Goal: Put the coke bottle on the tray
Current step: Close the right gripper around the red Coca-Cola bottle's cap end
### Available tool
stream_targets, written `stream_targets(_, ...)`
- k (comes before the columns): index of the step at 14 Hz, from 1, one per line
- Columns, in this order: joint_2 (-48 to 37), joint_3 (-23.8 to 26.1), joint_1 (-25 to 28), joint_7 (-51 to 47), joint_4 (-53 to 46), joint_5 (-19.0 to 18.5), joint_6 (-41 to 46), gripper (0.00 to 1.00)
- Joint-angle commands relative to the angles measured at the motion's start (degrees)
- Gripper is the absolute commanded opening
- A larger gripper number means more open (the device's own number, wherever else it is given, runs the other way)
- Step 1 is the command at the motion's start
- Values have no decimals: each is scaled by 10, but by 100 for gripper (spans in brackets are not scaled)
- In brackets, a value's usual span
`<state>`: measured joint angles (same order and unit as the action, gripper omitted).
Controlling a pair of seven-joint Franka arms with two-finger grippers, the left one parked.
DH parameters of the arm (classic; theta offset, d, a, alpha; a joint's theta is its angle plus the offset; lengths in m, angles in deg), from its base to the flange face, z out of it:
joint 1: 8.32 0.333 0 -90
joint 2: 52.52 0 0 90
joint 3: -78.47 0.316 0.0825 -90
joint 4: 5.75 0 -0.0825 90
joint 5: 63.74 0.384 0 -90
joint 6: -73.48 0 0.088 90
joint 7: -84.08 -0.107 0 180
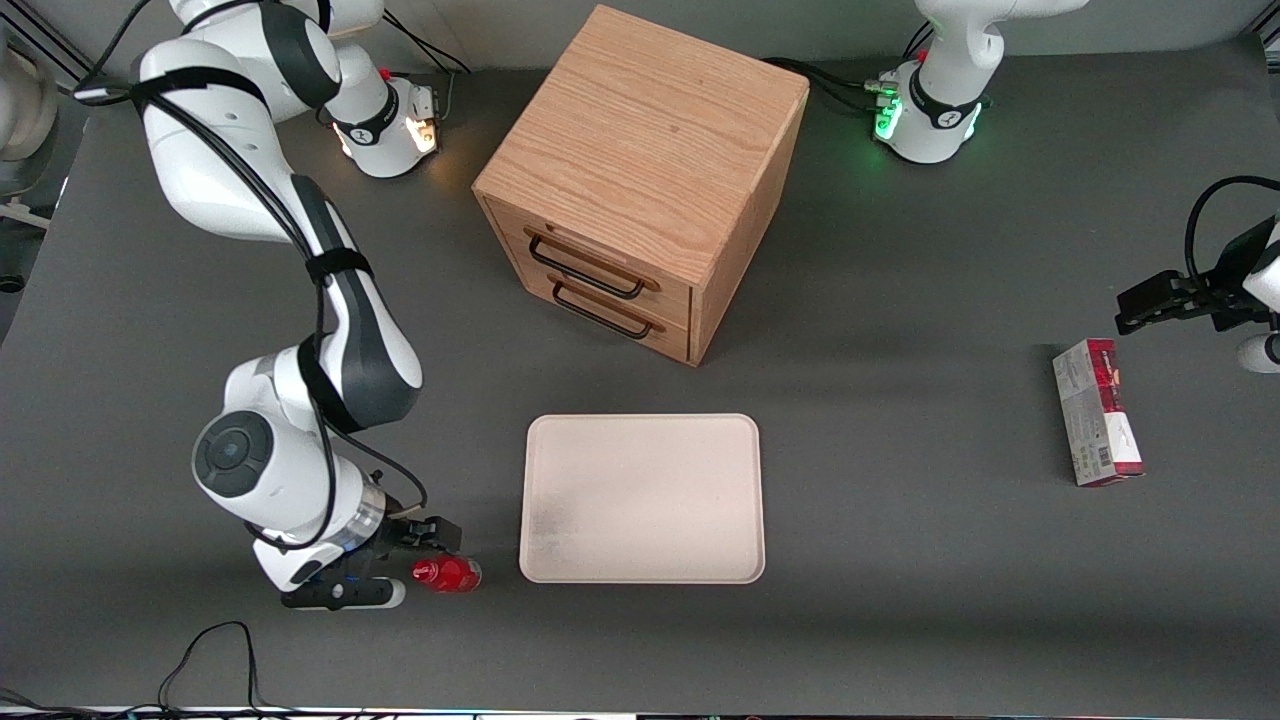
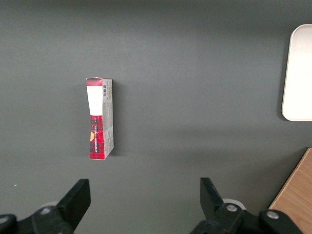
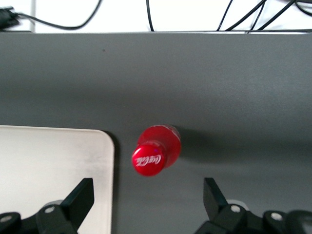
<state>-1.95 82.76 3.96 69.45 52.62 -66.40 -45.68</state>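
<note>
Right wrist view shows the pincer (image 3: pixel 146 195) released, its fingers spread wide above one coke bottle (image 3: pixel 156 148), which stands upright on the table (image 3: pixel 234 87) just beside the tray's corner, not touching it. This looks like the approach before the grasp; next the pincer must likely descend around the bottle and clench. Farther back: one tray (image 1: pixel 640 497), bare, then one wooden cabinet (image 1: pixel 640 180). One carton (image 1: pixel 1095 410) lies toward the parked arm's end.

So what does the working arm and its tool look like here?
Glossy white shells with dark grey joint bands and a round dark cap at the wrist joint; black cables run strapped along the links. The tool beside the coke bottle is black, with two angular black fingers.
</note>
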Motion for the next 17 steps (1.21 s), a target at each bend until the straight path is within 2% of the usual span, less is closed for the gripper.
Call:
stream_targets(1, 18, 6, 0, 31, -13, -16, -5, 99)
stream_targets(3, 18, 6, 1, 38, -4, -16, -13, 94)
stream_targets(5, 22, 6, 1, 38, 0, -16, -39, 75)
stream_targets(7, 24, 6, 0, 38, 0, -16, -69, 65)
stream_targets(12, 30, 6, 0, 37, 1, -30, -85, 65)
stream_targets(13, 30, 6, 1, 36, 2, -31, -84, 52)
stream_targets(14, 30, 6, 1, 31, 5, -31, -82, 32)
stream_targets(15, 29, 6, 1, 30, 17, -31, -79, 6)
stream_targets(16, 28, 6, 0, 29, 18, -31, -78, 0)
stream_targets(17, 27, 7, 0, 26, 15, -28, -76, 0)
